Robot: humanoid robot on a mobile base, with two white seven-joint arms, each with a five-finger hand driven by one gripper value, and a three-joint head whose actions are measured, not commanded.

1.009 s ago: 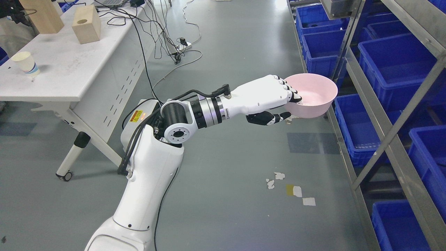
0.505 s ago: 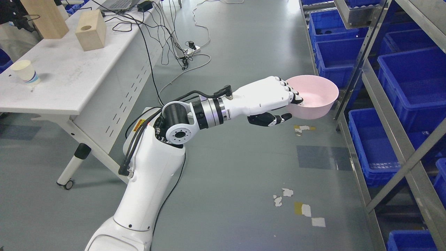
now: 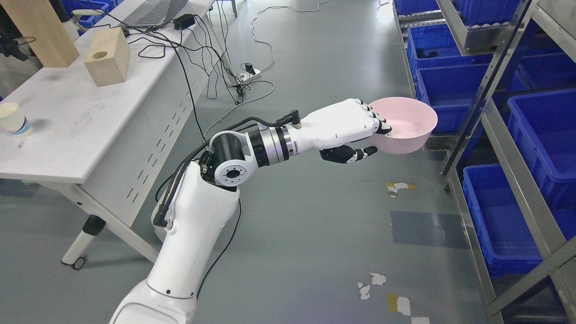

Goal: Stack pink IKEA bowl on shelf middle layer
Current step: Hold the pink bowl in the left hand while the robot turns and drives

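Note:
My left arm reaches out from the lower left across the middle of the head view. Its hand [image 3: 366, 135] is shut on the near rim of the pink bowl [image 3: 407, 126], fingers curled inside the bowl and the thumb underneath. The bowl hangs upright in the air above the grey floor, just left of the metal shelf rack [image 3: 488, 81]. The rack's posts and sloping rails fill the right side. My right arm is out of sight.
Blue plastic bins [image 3: 450, 76] sit on the rack's levels at the right. A white table [image 3: 90, 121] at the left carries a wooden block [image 3: 105, 56], a paper cup [image 3: 13, 119] and cables. Tape scraps [image 3: 398, 186] mark the floor.
The floor and rack have shifted down and right, the table down and left, so the camera has moved toward the rack. The hand and bowl keep the same place in the frame, the bowl still in the grasp.

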